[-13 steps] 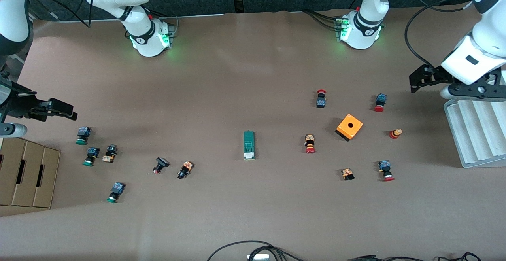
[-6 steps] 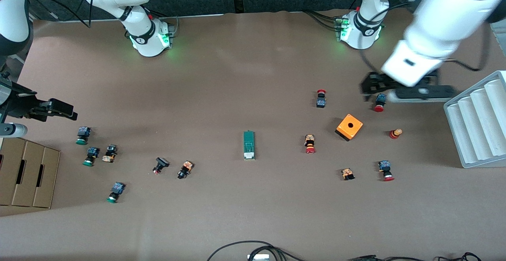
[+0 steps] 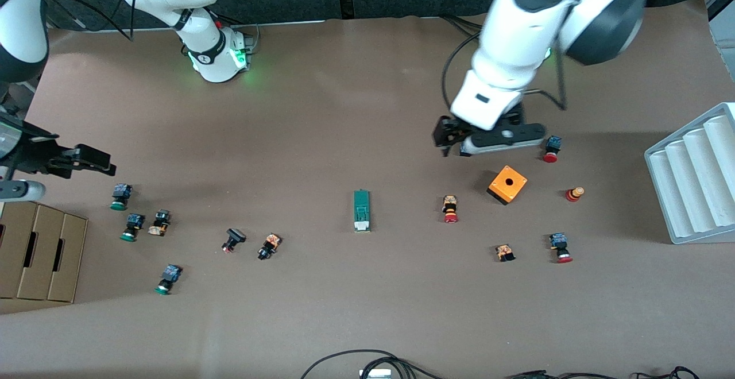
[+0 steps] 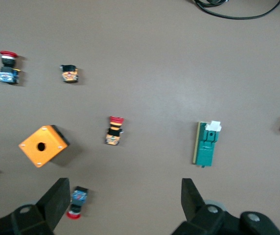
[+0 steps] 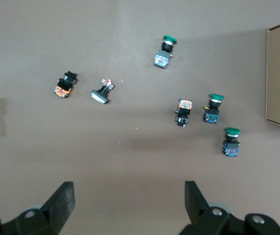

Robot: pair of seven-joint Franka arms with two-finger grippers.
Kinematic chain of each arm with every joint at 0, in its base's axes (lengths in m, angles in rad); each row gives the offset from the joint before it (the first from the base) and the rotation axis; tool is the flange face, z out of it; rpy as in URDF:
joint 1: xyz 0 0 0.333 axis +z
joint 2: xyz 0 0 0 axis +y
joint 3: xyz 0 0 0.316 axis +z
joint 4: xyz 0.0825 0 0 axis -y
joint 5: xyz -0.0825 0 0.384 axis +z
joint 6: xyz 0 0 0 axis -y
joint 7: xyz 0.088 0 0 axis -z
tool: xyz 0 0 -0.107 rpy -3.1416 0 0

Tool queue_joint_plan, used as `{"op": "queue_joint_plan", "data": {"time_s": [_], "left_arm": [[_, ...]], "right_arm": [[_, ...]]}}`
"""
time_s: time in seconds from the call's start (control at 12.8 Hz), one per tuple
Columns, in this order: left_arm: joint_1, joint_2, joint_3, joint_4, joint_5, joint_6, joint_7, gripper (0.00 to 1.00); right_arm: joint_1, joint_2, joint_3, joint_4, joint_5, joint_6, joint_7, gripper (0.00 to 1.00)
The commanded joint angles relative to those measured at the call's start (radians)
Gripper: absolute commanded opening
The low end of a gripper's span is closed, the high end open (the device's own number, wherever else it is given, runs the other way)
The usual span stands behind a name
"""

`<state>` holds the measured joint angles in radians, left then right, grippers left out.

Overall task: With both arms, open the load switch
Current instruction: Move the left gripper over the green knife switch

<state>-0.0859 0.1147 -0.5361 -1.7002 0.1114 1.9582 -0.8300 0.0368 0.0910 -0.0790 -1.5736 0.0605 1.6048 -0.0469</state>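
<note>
The narrow green load switch with a white end point(image 3: 361, 211) lies flat mid-bench on the brown bench point(image 3: 344, 109), untouched. The left claw point(image 3: 451, 138) hangs wide open over the bench near an orange cube point(image 3: 507, 184). The right claw point(image 3: 95, 159) waits, wide open, above green-capped push buttons point(image 3: 119, 196).

No text, label, brand, number or sign can be read on anything in these views. The band round the right arm's base point(image 3: 205, 57) carries a small white mark, too small to make out.
</note>
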Motion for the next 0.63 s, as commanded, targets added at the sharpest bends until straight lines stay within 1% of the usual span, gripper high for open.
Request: {"op": "queue_joint_plan", "data": {"time_s": [0.0,0.16,0.23,0.39,0.55], "left_arm": [[-0.089,0.065,-0.001,0.007,0.1,0.076,-0.162,1.0],[-0.161,0.112,-0.001,0.007,0.221,0.116,-0.33,1.0],[-0.179,0.126,-0.001,0.002,0.27,0.129,-0.395,1.0],[-0.239,0.166,0.001,-0.001,0.358,0.149,-0.504,1.0],[-0.294,0.21,-0.001,-0.004,0.483,0.151,-0.65,1.0]], "right_arm": [[0.044,0.026,-0.002,0.007,0.005,0.033,-0.002,1.0],[0.064,0.044,-0.002,0.007,0.012,0.05,-0.001,1.0],[0.07,0.058,-0.002,0.007,0.012,0.056,-0.002,1.0],[0.112,0.091,-0.001,0.007,0.013,0.056,-0.001,1.0],[0.168,0.116,-0.002,0.007,0.012,0.082,0.012,1.0]]}}
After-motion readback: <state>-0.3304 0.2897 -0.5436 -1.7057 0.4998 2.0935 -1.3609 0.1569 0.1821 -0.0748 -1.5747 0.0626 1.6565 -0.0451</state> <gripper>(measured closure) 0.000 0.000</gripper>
